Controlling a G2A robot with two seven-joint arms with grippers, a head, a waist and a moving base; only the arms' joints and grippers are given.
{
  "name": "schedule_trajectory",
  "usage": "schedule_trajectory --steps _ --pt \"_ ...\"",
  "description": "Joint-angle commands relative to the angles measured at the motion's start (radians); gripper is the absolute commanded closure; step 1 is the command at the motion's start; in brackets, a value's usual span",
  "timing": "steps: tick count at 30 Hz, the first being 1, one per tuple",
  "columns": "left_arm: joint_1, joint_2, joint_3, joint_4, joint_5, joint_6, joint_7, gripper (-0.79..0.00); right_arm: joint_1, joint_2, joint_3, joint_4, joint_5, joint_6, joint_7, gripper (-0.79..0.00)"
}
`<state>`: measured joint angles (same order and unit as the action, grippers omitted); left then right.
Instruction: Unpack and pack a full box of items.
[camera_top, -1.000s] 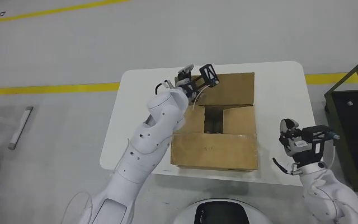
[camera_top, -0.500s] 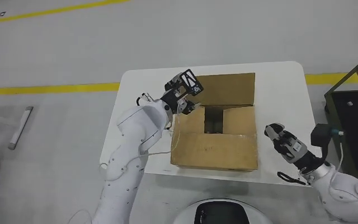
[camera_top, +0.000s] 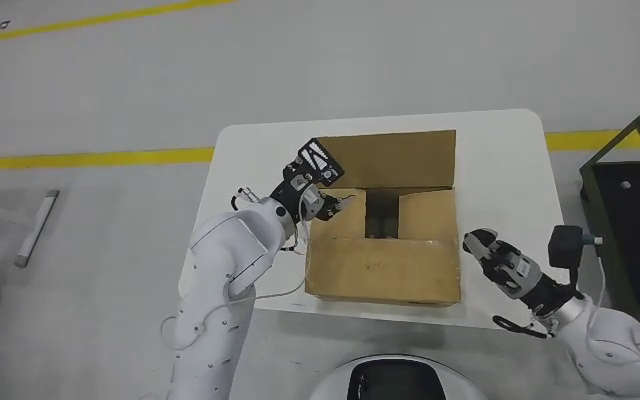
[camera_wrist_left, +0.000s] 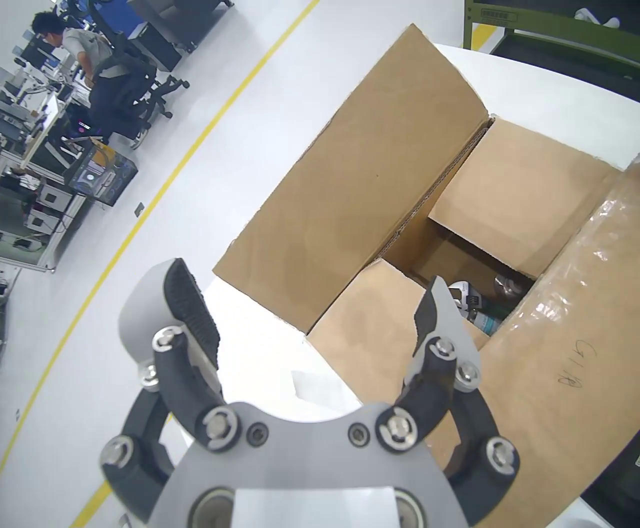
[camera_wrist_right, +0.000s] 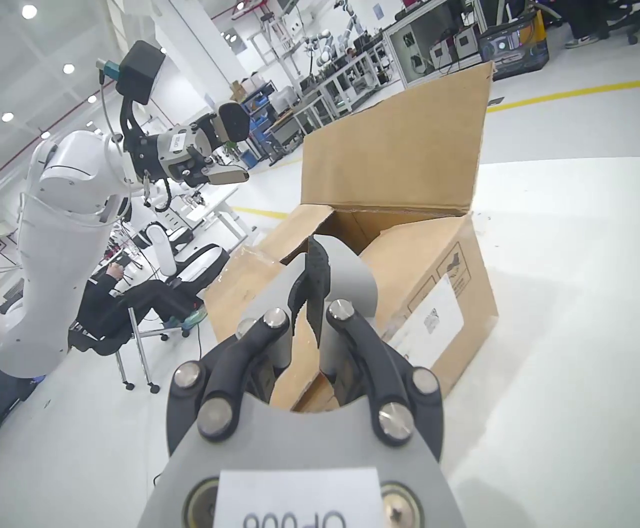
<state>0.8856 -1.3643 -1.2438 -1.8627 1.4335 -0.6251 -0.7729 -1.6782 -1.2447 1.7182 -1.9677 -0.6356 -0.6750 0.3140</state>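
Note:
A brown cardboard box (camera_top: 385, 265) stands in the middle of the white table (camera_top: 500, 150). Its far flap stands up and its side flaps lie partly folded in, leaving a gap in the middle. Through that gap several items (camera_wrist_left: 475, 302) show, among them a white-labelled bottle. My left gripper (camera_top: 335, 200) hovers open over the box's left flap, nothing between its fingers (camera_wrist_left: 192, 300). In the right wrist view that same left gripper (camera_wrist_right: 240, 150) hangs above the box (camera_wrist_right: 415, 145). My right gripper (camera_top: 478, 243) is shut and empty, just off the box's right side, pointing at it.
A dark green rack (camera_top: 612, 215) stands beyond the table's right edge. A white slip of paper (camera_wrist_left: 320, 390) lies on the table beside the box's left side. Bare table surrounds the box (camera_wrist_left: 350, 190), widest on the right.
My left gripper has drawn back from the far flap to above the left flap. My right gripper has swung in toward the box's right side.

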Motion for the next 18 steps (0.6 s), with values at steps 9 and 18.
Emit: schedule_trajectory --steps 9,18 --pt "0.000 0.000 0.000 0.000 0.000 0.000 0.000 -0.785 0.050 0.024 0.016 -0.008 -0.130 0.014 0.184 0.000" --pt "0.000 0.000 0.000 0.000 0.000 0.000 0.000 -0.785 0.072 0.035 0.013 0.005 -0.067 0.046 0.205 -0.271"
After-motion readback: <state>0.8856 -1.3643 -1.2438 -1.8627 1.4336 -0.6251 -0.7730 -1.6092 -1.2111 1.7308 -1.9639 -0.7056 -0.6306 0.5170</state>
